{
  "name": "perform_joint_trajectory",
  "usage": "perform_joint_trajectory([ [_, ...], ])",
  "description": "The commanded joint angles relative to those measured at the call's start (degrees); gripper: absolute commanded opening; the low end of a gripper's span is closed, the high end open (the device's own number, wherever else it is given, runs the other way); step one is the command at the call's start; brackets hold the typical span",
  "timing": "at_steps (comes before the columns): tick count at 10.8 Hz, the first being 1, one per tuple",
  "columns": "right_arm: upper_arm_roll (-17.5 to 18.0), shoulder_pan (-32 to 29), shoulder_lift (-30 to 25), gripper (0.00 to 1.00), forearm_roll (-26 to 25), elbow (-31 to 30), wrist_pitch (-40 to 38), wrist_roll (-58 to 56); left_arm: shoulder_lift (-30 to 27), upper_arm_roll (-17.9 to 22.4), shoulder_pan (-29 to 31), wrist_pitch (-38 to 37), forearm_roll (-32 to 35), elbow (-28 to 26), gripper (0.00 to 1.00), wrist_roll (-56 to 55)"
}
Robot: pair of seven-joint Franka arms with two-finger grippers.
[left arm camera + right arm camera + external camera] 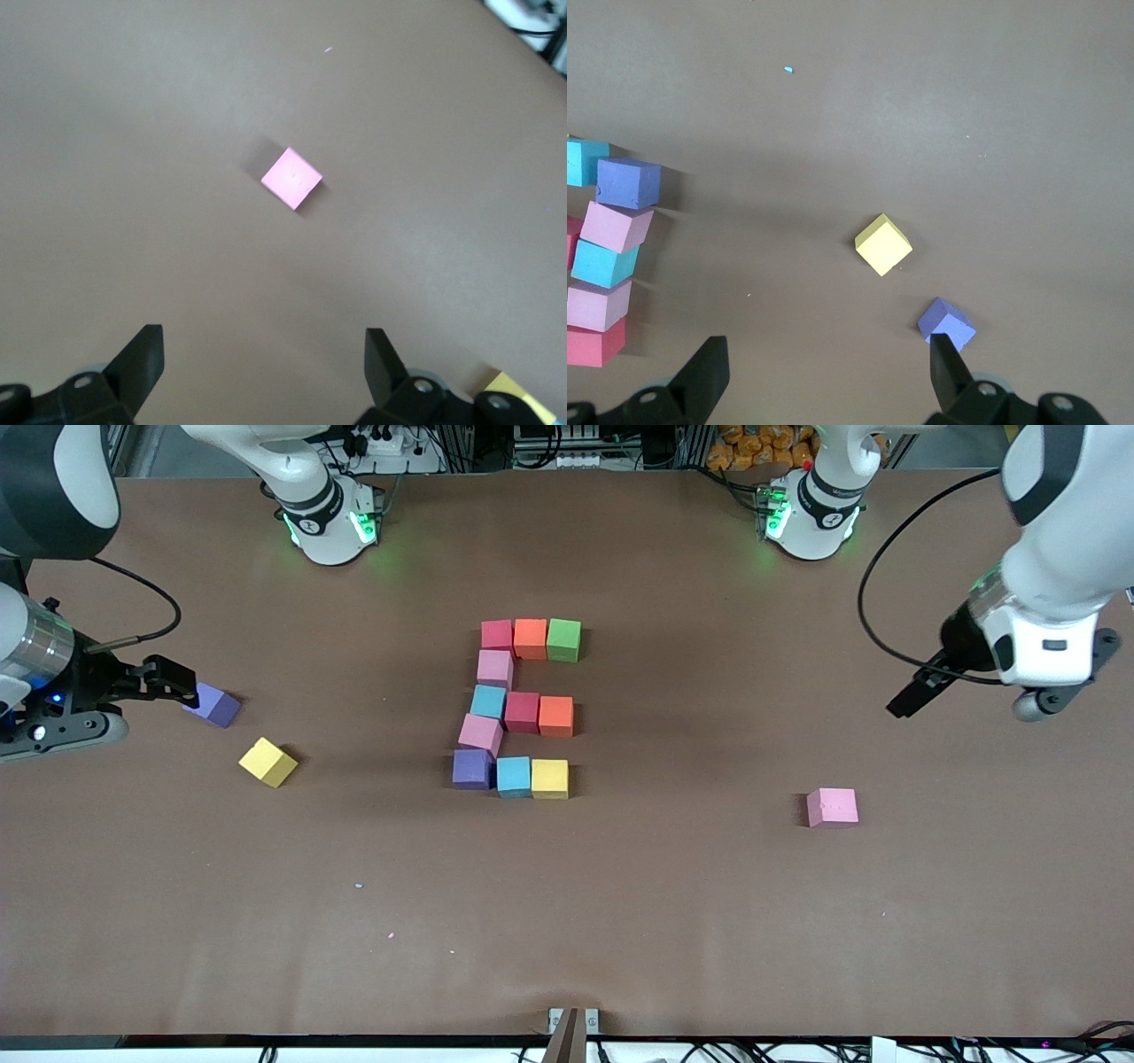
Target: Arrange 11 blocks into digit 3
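Digit 3 (518,713) holds eleven blocks; right gripper (182,684), jaws apart and empty, hangs beside loose purple block (213,705); left gripper (264,363), jaws apart, moves.

Left tool (264,372) raised, open, right tool (829,376) low, open

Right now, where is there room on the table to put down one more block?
The widest bare patch of table lies nearer the camera than the digit 3. There is also room between the digit and the lone pink block. It is crowded toward the right arm's end, where the yellow block, purple block and open right gripper sit close. The open left gripper is moving.
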Motion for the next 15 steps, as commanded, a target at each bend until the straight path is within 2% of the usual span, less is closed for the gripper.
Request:
perform_joint_trajectory([
  [1, 0.12, 0.02, 0.47, 1.00, -0.23, 1.03, -0.28, 0.34, 0.31, 0.96, -0.35, -3.53, 0.34, 5.18, 1.00, 13.16],
  [4, 0.12, 0.37, 0.38, 1.00, -0.31, 1.03, -0.37, 0.34, -0.03, 0.00, -1.14, -6.94, 3.05, 6.78, 1.00, 21.29],
  [6, 0.03, 0.19, 0.47, 1.00, -0.31, 1.03, -0.37, 0.34, -1.26, -2.20, -1.32, -9.59, 3.42, 6.87, 1.00, 24.89],
  [9, 0.12, 0.37, 0.38, 1.00, -0.23, 1.03, -0.54, 0.34, -1.97, -2.21, -2.02, -10.83, 3.68, 6.96, 1.00, 27.70],
  [12, 0.03, 0.02, 0.38, 1.00, -0.23, 1.03, -0.45, 0.34, -1.88, -1.16, -1.93, -11.97, 2.54, 9.15, 1.00, 35.44],
  [15, 0.12, -0.25, 0.47, 1.00, -0.23, 0.94, -0.45, 0.25, -1.27, -0.80, -1.76, -11.97, 0.89, 9.33, 1.00, 36.16],
])
